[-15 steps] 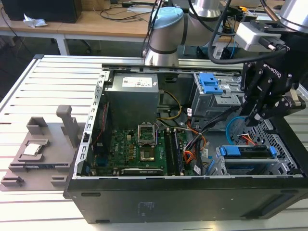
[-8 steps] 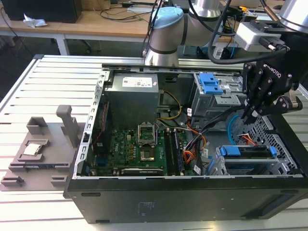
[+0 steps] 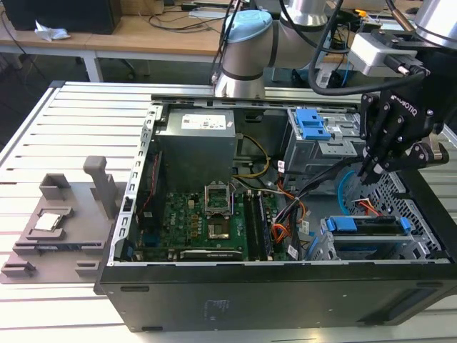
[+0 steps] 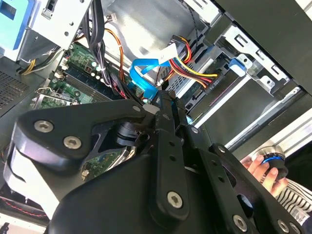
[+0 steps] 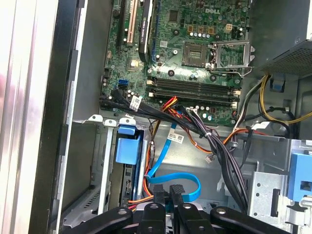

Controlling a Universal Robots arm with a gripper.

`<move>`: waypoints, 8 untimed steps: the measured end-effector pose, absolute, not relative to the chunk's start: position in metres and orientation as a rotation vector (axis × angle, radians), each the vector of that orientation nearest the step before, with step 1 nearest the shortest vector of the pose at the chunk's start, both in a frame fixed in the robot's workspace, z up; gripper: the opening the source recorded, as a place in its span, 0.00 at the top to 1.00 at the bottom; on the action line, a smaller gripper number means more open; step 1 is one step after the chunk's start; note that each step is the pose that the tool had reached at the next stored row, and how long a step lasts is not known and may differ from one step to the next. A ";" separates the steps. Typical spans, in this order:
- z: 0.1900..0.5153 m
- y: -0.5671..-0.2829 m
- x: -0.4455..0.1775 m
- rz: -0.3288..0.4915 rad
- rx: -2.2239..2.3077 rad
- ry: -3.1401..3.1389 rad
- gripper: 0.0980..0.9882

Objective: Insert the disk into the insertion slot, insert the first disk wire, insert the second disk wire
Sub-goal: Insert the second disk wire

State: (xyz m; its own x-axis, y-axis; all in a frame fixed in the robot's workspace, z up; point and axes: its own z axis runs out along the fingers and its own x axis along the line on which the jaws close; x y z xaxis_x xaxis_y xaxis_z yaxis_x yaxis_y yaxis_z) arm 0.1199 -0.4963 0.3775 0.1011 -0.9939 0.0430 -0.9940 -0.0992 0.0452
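Observation:
The disk (image 3: 368,234), silver in a blue carrier (image 5: 128,146), lies inside the insertion slot (image 3: 423,241) of the perforated cage, at the case's near corner on the exterior view's right. A bundle of red, yellow and black wires (image 4: 197,73) runs to a black plug at the disk's end. My black gripper (image 3: 366,174) hangs just above the disk. Its fingers (image 5: 161,193) are pressed together at the end of a flat blue wire (image 5: 171,179), which loops beneath them. The blue wire (image 4: 145,74) also shows in the second wrist view, leading to the gripper (image 4: 164,97).
The green motherboard (image 3: 193,214) covers the case floor, with a grey power supply (image 3: 196,143) behind it. A taller grey cage with a blue latch (image 3: 312,128) stands behind the gripper. Black cable bundles (image 5: 219,156) cross beside the disk. A hand (image 4: 261,168) rests outside the case. A grey fixture (image 3: 57,221) sits outside the case on the exterior view's left.

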 end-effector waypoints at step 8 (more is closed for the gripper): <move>0.378 -0.512 0.120 0.002 2.284 -2.065 0.93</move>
